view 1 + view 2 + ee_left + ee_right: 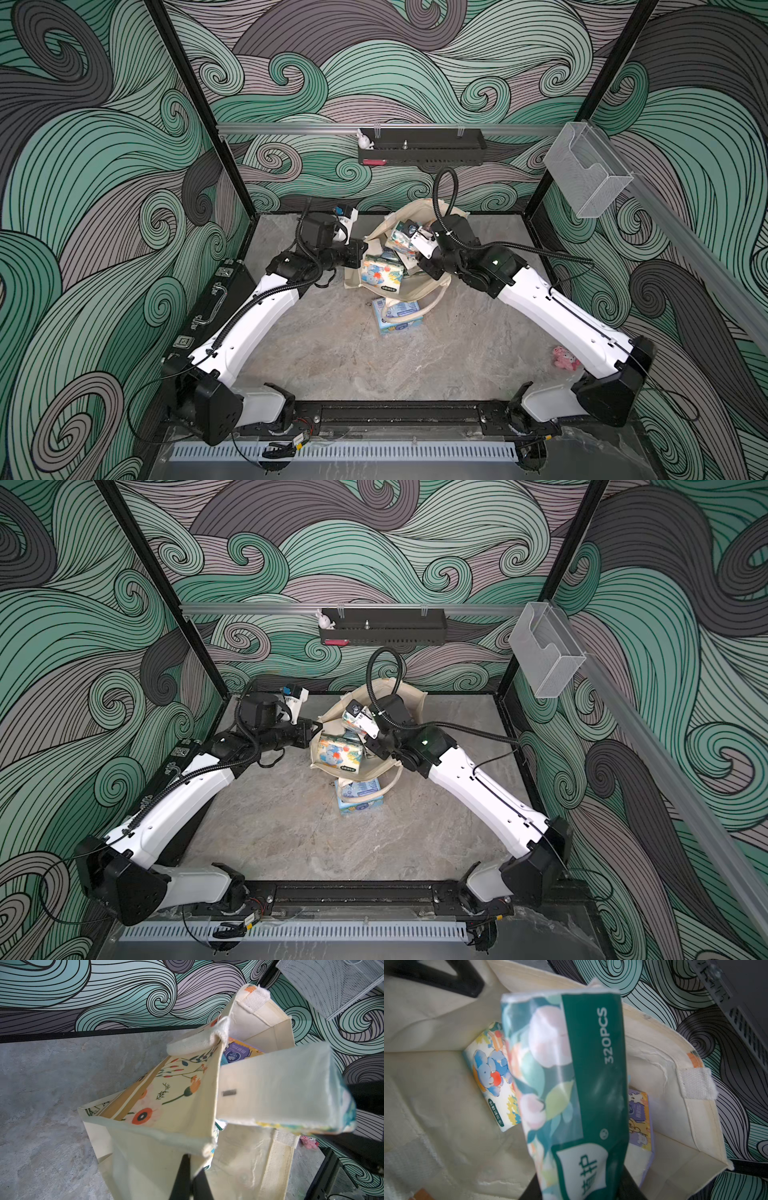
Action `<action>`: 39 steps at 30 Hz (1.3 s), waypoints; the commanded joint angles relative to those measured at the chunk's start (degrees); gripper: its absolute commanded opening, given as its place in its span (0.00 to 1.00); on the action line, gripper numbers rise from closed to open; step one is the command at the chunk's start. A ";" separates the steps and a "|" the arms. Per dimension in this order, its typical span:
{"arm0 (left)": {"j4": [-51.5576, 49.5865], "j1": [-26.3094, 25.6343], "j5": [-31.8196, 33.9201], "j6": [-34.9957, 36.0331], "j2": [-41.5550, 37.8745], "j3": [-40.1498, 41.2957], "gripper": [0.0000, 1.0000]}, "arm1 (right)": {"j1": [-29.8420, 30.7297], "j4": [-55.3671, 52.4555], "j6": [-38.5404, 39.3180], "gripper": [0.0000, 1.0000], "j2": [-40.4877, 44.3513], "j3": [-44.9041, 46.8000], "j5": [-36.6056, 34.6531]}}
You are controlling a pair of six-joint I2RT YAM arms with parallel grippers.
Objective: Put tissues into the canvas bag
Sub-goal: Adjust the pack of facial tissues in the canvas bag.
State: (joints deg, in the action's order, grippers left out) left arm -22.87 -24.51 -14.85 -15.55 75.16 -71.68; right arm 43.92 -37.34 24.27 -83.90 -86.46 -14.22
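The right gripper [579, 1188] is clamping one end of the green floral tissue pack [566, 1084], its long axis pointing ahead into the canvas bag [436, 1084], whose rim the left gripper [190, 1178] is pinching open.

Both top views look steeply down from high up, well back from the canvas bag [415, 287], taking in the whole bench [353, 365]. Each wrist view sits close against the bag; all four share its open mouth.

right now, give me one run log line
left gripper: shut on canvas bag rim | right gripper: shut on green tissue pack at bag mouth | light blue pack: on table
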 commanded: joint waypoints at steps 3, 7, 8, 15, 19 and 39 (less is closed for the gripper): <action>0.32 -0.12 -1.89 0.75 -0.24 -1.95 0.00 | 1.86 3.40 0.82 0.33 -5.82 -2.82 -3.40; 0.37 -0.12 -2.72 0.44 -0.04 -2.07 0.00 | 2.11 7.43 -2.08 0.29 -9.34 -4.05 -1.62; 0.38 -0.18 -2.88 0.41 -0.07 -2.10 0.00 | 2.34 8.56 -2.53 0.29 -10.38 -4.44 -1.76; 0.73 -0.12 -3.95 -0.21 0.24 -2.10 0.00 | 4.12 17.25 -1.33 0.28 -15.78 -6.39 -6.32; 0.64 -0.11 -4.06 -0.18 0.06 -2.21 0.00 | 4.09 18.40 -3.36 0.29 -18.19 -6.58 -1.25; 0.65 0.08 -3.78 -0.37 -0.54 -2.15 0.00 | 3.57 13.49 -15.23 0.60 -22.72 -7.16 24.43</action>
State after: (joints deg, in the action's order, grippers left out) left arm -24.86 -23.38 -13.54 -15.59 75.53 -71.68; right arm 45.47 -20.69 10.37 -102.41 -90.37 2.87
